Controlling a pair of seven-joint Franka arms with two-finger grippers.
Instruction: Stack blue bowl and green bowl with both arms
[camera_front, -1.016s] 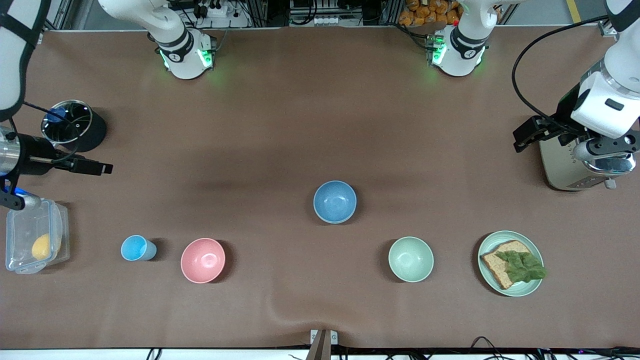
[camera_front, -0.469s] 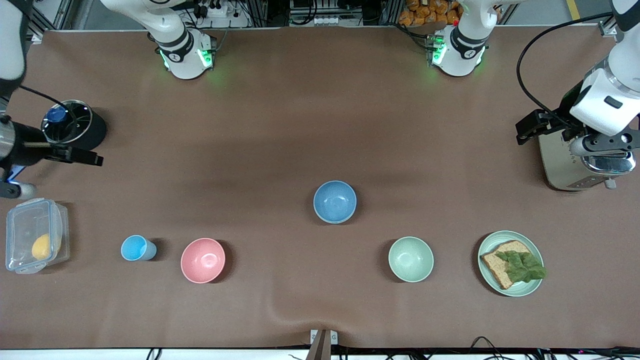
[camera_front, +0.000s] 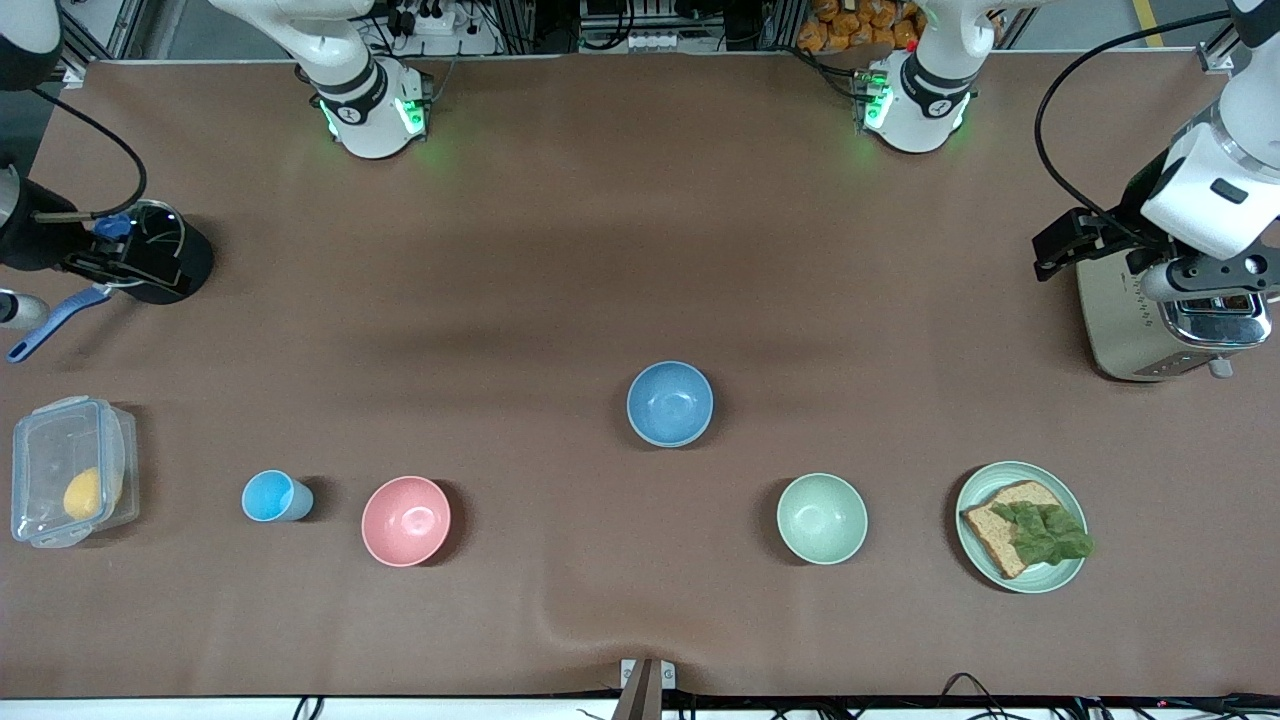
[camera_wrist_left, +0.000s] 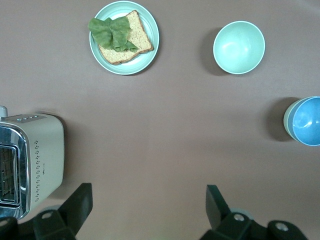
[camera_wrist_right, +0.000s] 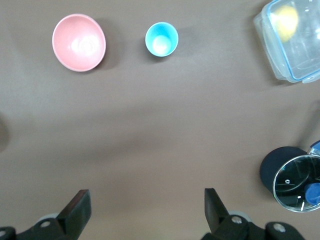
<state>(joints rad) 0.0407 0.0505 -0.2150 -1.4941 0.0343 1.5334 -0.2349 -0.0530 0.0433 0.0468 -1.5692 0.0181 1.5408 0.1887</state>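
The blue bowl (camera_front: 670, 403) sits mid-table and also shows in the left wrist view (camera_wrist_left: 307, 121). There it rests nested inside the greyish green bowl (camera_wrist_left: 287, 121), which shows only as a thin crescent round its rim. My left gripper (camera_front: 1058, 255) is open and empty, up over the table beside the toaster; its dark fingertips (camera_wrist_left: 82, 197) stand wide apart round its middle (camera_wrist_left: 147, 195). My right gripper (camera_front: 110, 265) is open and empty over the black container at the right arm's end, and it shows in its own wrist view (camera_wrist_right: 147, 197).
A paler mint bowl (camera_front: 822, 518) and a mint plate (camera_front: 975, 500) with bread and lettuce lie nearer the front camera. A pink bowl (camera_front: 406, 520), a light-blue cup (camera_front: 272, 496) and a clear plastic box (camera_front: 68, 470) lie toward the right arm's end. Toaster (camera_front: 1130, 330), black container (camera_front: 175, 265).
My right gripper has swung away from the plastic box to over the black container. My left gripper has drawn back slightly by the toaster. The bowls have not moved.
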